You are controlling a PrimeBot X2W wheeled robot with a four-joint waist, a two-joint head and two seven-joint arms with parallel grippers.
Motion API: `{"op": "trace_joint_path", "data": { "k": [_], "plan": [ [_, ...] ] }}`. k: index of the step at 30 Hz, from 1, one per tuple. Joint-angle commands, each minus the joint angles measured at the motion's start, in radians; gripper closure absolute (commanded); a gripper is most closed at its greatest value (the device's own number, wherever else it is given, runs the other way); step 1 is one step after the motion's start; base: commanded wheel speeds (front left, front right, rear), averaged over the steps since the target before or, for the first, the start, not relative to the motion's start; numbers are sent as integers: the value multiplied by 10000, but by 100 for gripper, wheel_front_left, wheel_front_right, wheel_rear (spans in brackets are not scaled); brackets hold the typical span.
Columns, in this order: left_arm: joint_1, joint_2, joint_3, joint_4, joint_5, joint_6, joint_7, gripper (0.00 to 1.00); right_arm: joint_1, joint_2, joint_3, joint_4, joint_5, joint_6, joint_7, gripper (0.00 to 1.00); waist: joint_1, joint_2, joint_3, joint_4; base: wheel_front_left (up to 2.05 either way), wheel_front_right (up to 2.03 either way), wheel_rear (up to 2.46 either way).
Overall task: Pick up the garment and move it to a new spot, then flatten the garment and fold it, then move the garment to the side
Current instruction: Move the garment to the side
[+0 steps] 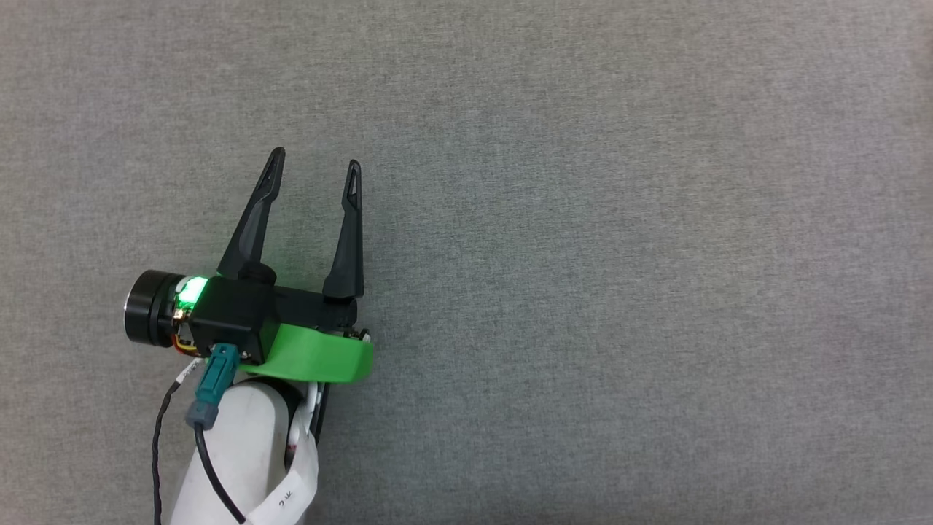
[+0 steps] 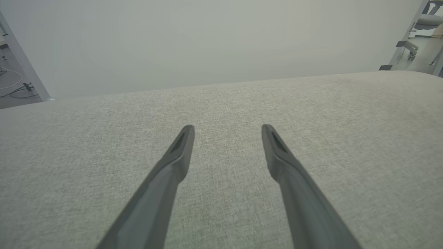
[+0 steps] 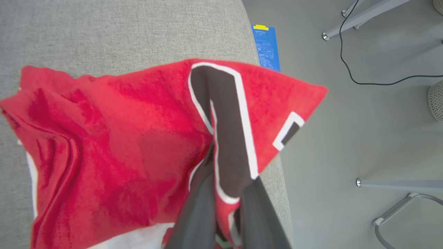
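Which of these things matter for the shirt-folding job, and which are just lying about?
Job: red jersey T-shirt with black white-edged number; right pincer shut on it; open left pincer.
Lying about: blue printed sheet; black cable; grey metal legs.

I see a grey fabric-covered counter (image 1: 619,219) with a rounded edge. Just beside it, a blue sheet (image 3: 265,48) with a yellow tab lies on the grey floor (image 3: 328,145). Farther off, a black cable (image 3: 380,83) trails near metal legs (image 3: 398,184).

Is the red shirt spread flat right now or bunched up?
Bunched up. The garment is pinched in the shut right hand, its red cloth creased and folded over itself.
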Motion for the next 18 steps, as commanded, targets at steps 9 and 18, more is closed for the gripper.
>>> {"op": "trace_joint_path", "data": {
  "k": [9,18],
  "plan": [
    [-107,126,44,-99,71,62,-59,0,-229,54,-204,1077,-374,-9,-446,69,-2,-1,-32,179,0,0,0],
    [210,164,125,119,-34,130,-59,0,-171,263,250,1002,-841,-9,-1908,0,-2,-1,-1103,185,0,0,0]
  ]
}}
